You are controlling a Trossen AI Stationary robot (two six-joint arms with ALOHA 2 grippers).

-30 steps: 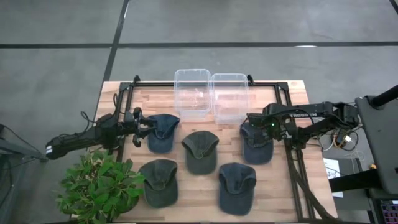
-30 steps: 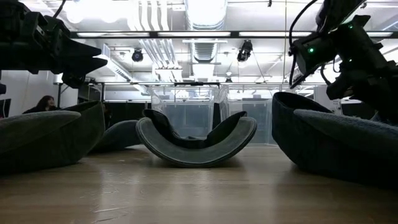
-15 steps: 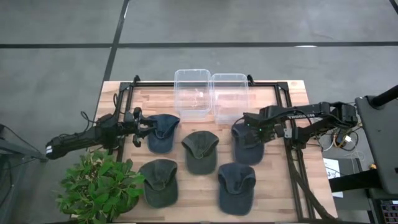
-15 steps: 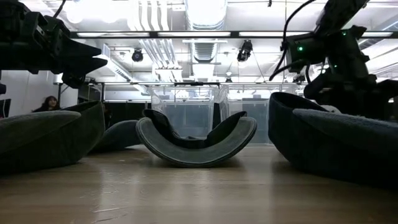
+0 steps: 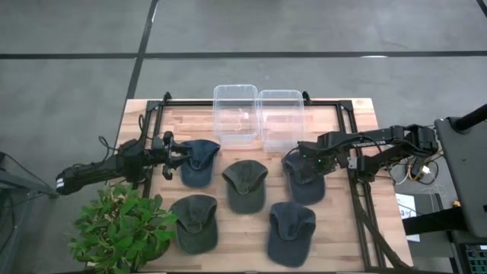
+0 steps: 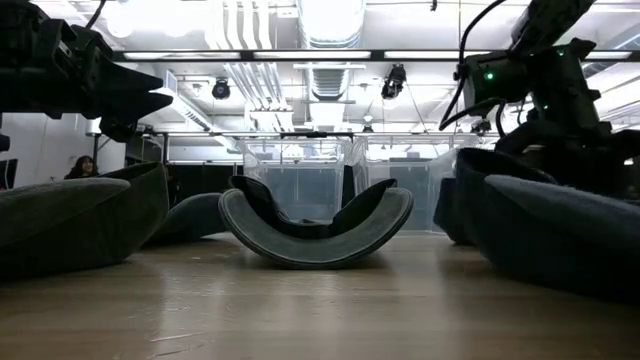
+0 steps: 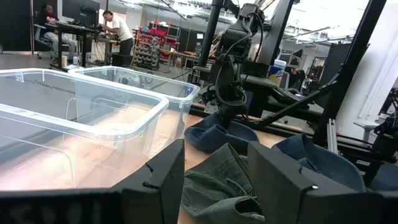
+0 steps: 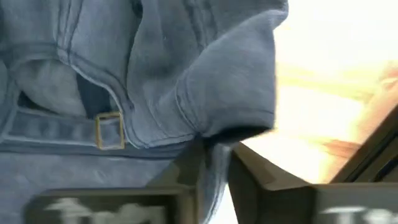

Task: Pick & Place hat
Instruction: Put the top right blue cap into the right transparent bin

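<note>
Three dark blue-grey hats and two dark green ones lie upside down on the wooden table (image 5: pixel 350 228). My right gripper (image 5: pixel 298 158) reaches in from the table's right and is shut on the far edge of the far right hat (image 5: pixel 306 181), whose brass strap buckle (image 8: pixel 109 130) shows in the right wrist view. My left gripper (image 5: pixel 180 156) stands open above the left edge of the far left hat (image 5: pixel 200 161). Nothing lies between its fingers. My right gripper pinches a fold of the hat's rim (image 8: pixel 214 144) beside the buckle strap, between its two fingers. It comes at the hat's far edge from the table's right, slanting down. The rest of the hat (image 5: pixel 308 190) lies on the table.
Two clear plastic bins (image 5: pixel 235 114) (image 5: pixel 281 118) stand side by side at the far edge. Other hats lie at the middle (image 5: pixel 245 185), near left (image 5: pixel 195 222) and near right (image 5: pixel 291 232). A potted plant (image 5: pixel 122 232) sits at the near left corner. A black frame rail (image 5: pixel 358 190) runs along the right.
My right gripper has gone a little toward the table's left edge at the far right hat's far rim. That hat has slid leftward along the table with it, its far edge bunched up.
</note>
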